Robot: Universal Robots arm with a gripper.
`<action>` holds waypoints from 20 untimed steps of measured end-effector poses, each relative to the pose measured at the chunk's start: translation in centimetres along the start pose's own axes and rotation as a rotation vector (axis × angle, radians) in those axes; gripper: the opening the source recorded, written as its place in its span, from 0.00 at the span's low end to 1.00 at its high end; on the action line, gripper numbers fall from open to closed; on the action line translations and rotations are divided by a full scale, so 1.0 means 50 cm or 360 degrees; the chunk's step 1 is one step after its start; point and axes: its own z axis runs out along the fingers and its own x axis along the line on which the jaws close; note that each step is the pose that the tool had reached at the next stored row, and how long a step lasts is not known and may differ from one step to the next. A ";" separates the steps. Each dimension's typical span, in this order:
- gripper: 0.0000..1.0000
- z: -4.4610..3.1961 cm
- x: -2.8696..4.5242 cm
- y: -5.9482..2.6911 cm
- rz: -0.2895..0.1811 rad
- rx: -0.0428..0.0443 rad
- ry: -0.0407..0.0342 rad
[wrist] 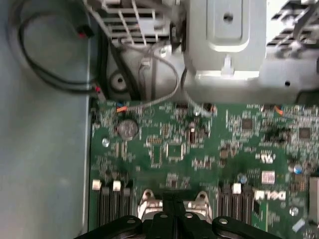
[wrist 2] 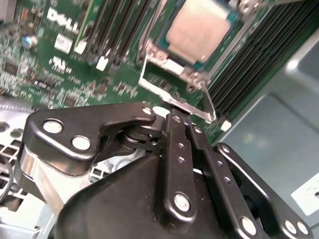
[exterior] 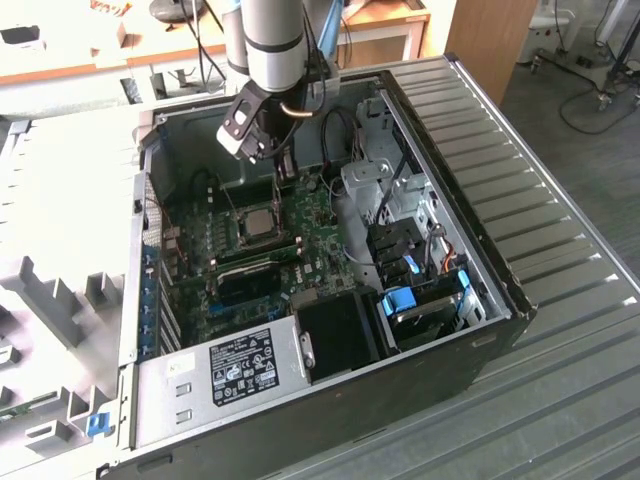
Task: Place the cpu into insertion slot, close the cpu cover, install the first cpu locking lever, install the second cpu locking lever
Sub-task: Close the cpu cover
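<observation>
At twelve o'clock of the cpu (exterior: 262, 222) in the exterior view, the open cpu cover is apparently about to be swung shut by the clenched pincer (wrist 2: 183, 122).

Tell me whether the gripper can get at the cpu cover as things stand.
Likely yes: the gripper hangs close to the cpu cover, at its near edge. Between them there is bare green board, and no cable or bracket crosses the way.

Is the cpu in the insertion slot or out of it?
In. The cpu lies flat inside the insertion slot, silvery rim around it, on the green board.
</observation>
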 end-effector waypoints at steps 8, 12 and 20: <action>0.11 0.001 0.000 -0.024 0.0002 0.0000 0.0007; 0.11 0.001 0.000 -0.024 0.0003 0.0002 0.0007; 0.11 0.001 0.000 -0.024 0.0003 0.0002 0.0007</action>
